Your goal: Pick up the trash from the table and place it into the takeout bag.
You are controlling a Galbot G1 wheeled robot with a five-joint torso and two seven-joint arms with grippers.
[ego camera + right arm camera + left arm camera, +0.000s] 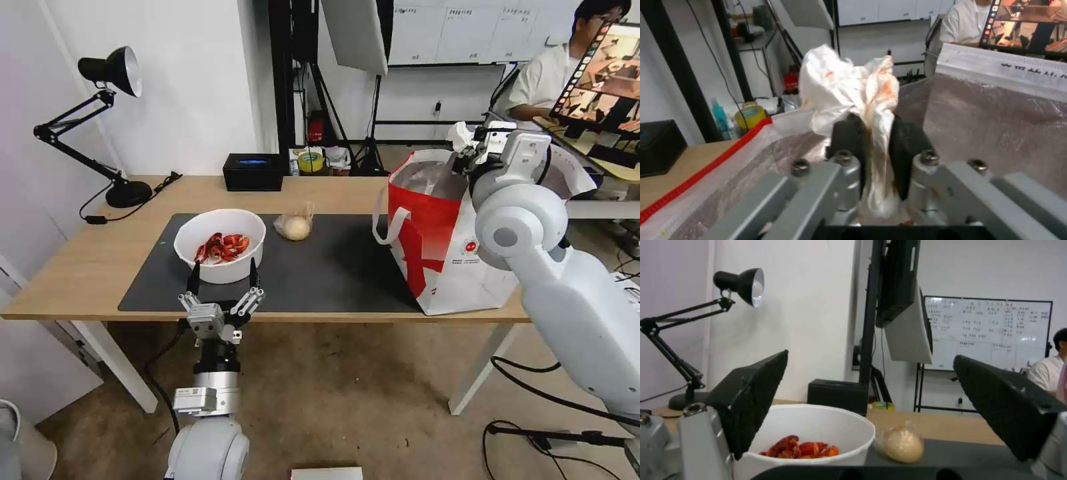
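While clamped between the right gripper's (876, 156) jaws, crumpled tissue (849, 86), seemingly above the takeout bag (453, 267); left gripper (223, 283) jaws agape.

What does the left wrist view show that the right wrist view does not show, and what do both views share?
Left wrist view alone: the open left gripper facing the white bowl of crayfish shells, the bagged bun beside it on the dark mat, and the desk lamp.

Right wrist view alone: the right gripper shut on the crumpled tissue, over the takeout bag and its foil lining.

Shared: the black box and the wooden table.
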